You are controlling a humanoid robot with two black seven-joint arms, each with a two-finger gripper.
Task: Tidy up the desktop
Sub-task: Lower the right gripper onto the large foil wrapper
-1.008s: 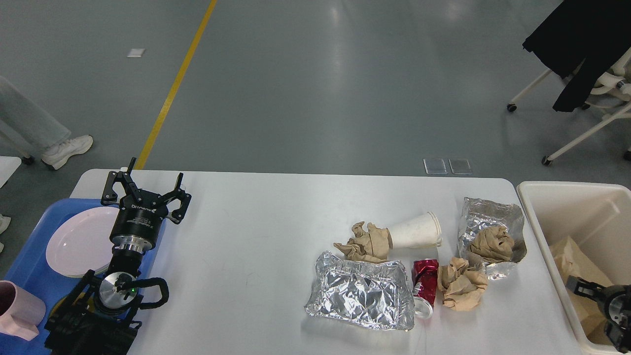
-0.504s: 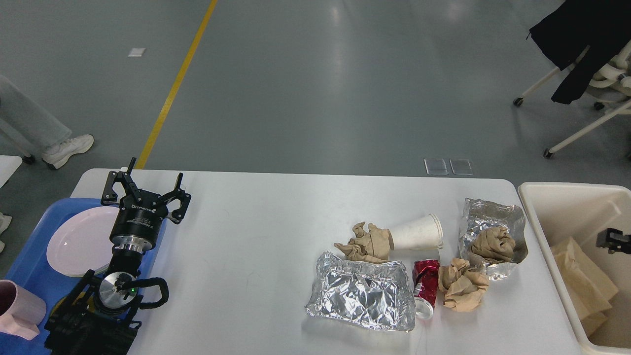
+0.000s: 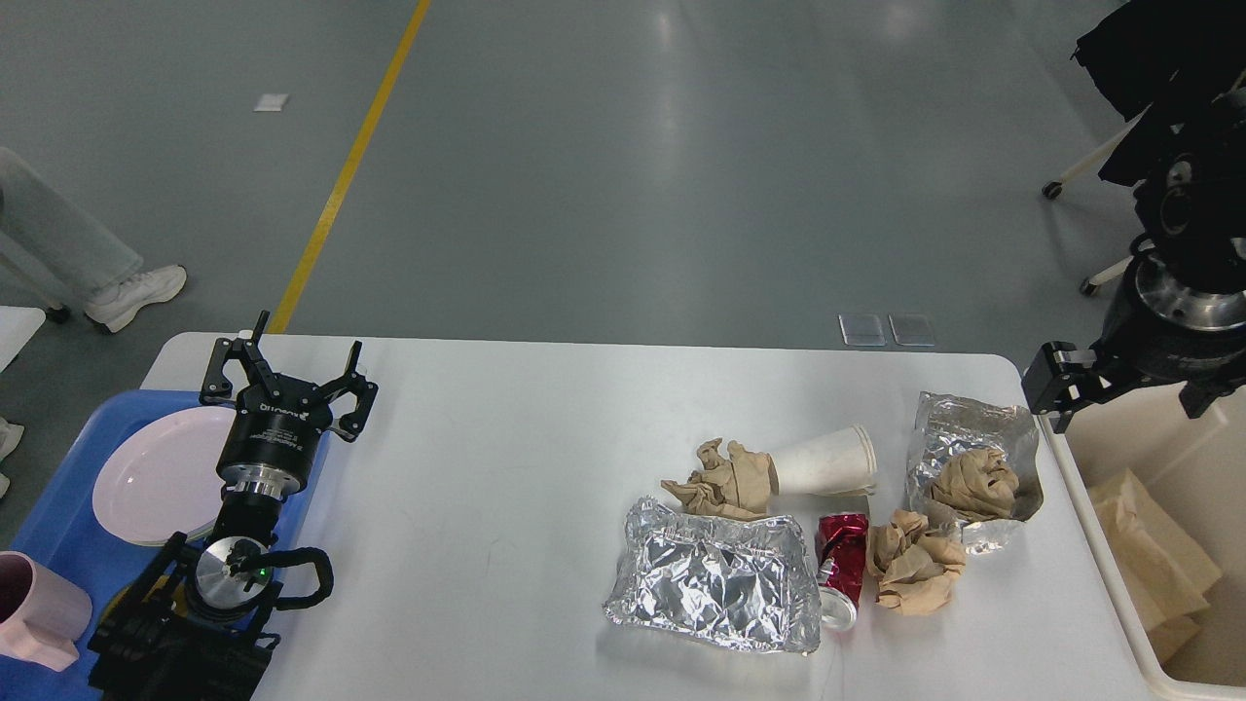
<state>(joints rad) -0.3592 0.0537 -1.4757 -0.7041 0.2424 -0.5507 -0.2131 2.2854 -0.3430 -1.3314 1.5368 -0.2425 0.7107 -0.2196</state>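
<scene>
Grey floor with a yellow line [image 3: 341, 175] is showing behind the desktop [image 3: 506, 467], which is filling the middle of the view. On the left, my left gripper [image 3: 288, 362] is sitting with its fingers spread wide and holding nothing, above a blue tray [image 3: 58, 526] with a white plate [image 3: 156, 477] and a pink cup [image 3: 34, 608]. Trash is lying on the right: a foil sheet [image 3: 715, 584], a paper cup [image 3: 827, 461], brown paper [image 3: 915, 563] and a red can [image 3: 839, 565]. My right gripper [image 3: 1119, 375] is hanging over a cream bin [image 3: 1119, 574]; I cannot tell how its fingers are standing
</scene>
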